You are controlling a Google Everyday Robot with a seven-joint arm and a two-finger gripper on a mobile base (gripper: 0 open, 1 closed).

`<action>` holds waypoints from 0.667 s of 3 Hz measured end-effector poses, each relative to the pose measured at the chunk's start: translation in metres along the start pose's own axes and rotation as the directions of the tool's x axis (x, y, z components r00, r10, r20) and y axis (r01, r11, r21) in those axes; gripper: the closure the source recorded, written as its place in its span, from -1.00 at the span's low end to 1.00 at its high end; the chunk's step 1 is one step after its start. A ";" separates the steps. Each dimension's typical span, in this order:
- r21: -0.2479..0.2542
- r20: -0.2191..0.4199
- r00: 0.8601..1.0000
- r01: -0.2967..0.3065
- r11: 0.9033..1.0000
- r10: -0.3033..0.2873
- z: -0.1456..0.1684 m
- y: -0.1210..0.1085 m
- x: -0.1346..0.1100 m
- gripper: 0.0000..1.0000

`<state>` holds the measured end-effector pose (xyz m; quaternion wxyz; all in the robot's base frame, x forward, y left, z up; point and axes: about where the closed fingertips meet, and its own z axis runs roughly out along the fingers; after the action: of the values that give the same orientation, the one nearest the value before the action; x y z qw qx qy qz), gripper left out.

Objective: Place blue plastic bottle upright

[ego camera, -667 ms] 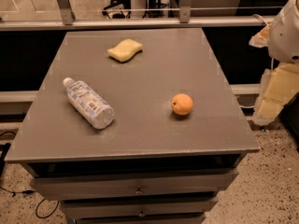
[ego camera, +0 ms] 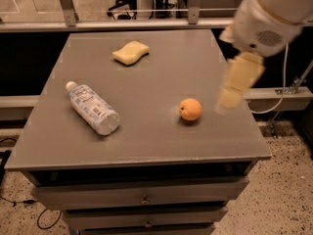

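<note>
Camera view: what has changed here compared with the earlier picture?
The gripper has moved left, from beside the table to above its right edge, near the orange. Nothing was taken hold of. The blue plastic bottle still lies on its side; the orange and the sponge stayed in place.

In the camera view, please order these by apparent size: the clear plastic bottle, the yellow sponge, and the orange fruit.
1. Clear ribbed plastic bottle with blue-white label, lying on its side: largest.
2. Yellow wavy sponge, though farther from the camera.
3. Round orange fruit: smallest.
The gripper hovers right of the orange fruit.
</note>
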<state>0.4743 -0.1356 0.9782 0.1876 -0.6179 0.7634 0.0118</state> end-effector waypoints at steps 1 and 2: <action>-0.049 0.085 0.996 -0.025 0.999 0.029 0.023 -0.014 -0.072 -1.00; -0.117 0.155 0.982 -0.089 0.989 0.107 0.041 -0.022 -0.132 -1.00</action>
<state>0.5280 -0.0062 0.9848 0.2134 -0.5859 0.7736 0.1128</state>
